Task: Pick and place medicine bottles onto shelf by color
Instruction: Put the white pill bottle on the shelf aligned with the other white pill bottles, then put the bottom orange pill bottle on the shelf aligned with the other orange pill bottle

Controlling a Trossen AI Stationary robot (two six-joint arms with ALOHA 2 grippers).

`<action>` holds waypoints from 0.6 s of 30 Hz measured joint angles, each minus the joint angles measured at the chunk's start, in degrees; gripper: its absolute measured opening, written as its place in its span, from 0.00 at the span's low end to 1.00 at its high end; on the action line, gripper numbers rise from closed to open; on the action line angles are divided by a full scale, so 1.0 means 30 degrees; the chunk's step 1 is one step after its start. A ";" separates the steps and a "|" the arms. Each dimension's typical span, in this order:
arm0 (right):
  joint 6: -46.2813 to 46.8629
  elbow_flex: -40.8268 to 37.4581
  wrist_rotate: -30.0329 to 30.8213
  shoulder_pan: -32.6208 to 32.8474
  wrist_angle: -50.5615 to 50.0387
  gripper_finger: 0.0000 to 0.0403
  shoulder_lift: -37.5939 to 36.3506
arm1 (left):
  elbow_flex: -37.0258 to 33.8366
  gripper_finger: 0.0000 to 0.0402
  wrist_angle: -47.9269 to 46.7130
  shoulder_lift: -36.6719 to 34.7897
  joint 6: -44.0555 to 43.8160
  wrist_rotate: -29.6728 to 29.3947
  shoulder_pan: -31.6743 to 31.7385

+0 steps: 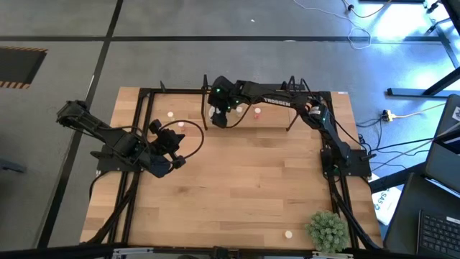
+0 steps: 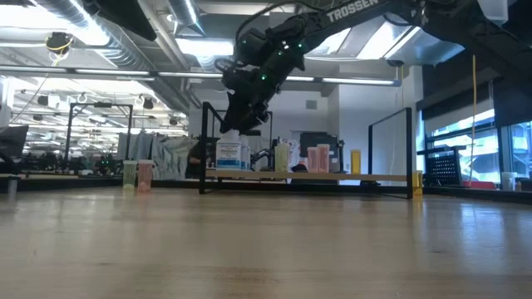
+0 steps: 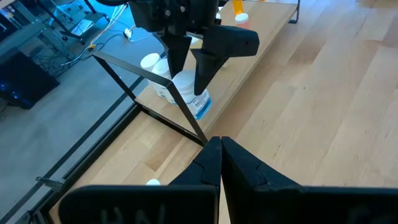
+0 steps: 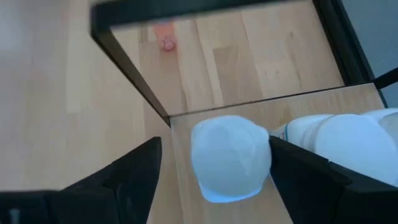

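Note:
A white medicine bottle with a blue label [image 2: 232,154] stands upright on the left end of the shelf [image 2: 349,176], beside another white bottle [image 4: 351,140]. My right gripper [image 1: 219,115] reaches over that end, slanting down, and stands open with its fingers on either side of the bottle's white cap [image 4: 229,158]. Pink bottles [image 2: 318,158] and a pale one [image 2: 281,156] stand farther along the shelf. At the table's left, my left gripper [image 3: 221,142] hangs above the wood, shut and with nothing in it. My right gripper stands open around the white bottle's cap, coming from above at a slant. One finger [image 4: 134,171] is clear of the cap. The other finger [image 4: 298,171] lies right beside the cap's edge [image 4: 266,149]; I cannot tell whether it touches. The bottle stands on the shelf's base.
Two small bottles [image 1: 171,114] [image 1: 181,124] stand on the table left of the shelf. Another one [image 1: 289,234] stands near the front edge beside a green plant [image 1: 327,230]. A black frame [image 1: 144,108] runs around the tabletop. The table's middle is bare wood.

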 joint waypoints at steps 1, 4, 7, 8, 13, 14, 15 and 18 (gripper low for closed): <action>0.0049 0.0007 -0.0007 0.0014 -0.0006 0.71 -0.0020 | 0.0000 0.00 0.0004 0.0000 0.0000 -0.0005 -0.0006; -0.0024 0.0000 0.0038 0.0034 -0.0164 0.71 -0.0039 | 0.0000 0.00 0.0001 0.0000 0.0000 -0.0005 -0.0001; -0.0046 0.0000 0.0374 0.0034 -0.0127 0.71 -0.0088 | 0.0000 0.00 0.0000 0.0000 0.0000 -0.0005 -0.0001; -0.0059 0.0009 0.0477 0.0034 -0.0135 0.71 -0.0088 | 0.0000 0.00 0.0000 0.0000 0.0000 -0.0005 -0.0007; -0.0106 0.0551 0.0754 0.0032 -0.0641 0.71 -0.0117 | 0.0000 0.00 0.0000 0.0000 0.0000 -0.0001 -0.0002; -0.0114 0.0801 0.0923 0.0027 -0.1041 0.71 -0.0117 | 0.0000 0.00 0.0000 0.0000 0.0000 -0.0005 0.0000; -0.0167 0.1080 0.1146 0.0027 -0.1481 0.71 -0.0117 | 0.0000 0.00 0.0000 0.0000 0.0000 -0.0005 -0.0006; -0.0466 0.1961 0.2009 0.0147 -0.2538 0.71 -0.0117 | 0.0000 0.00 0.0000 0.0000 0.0000 -0.0005 -0.0002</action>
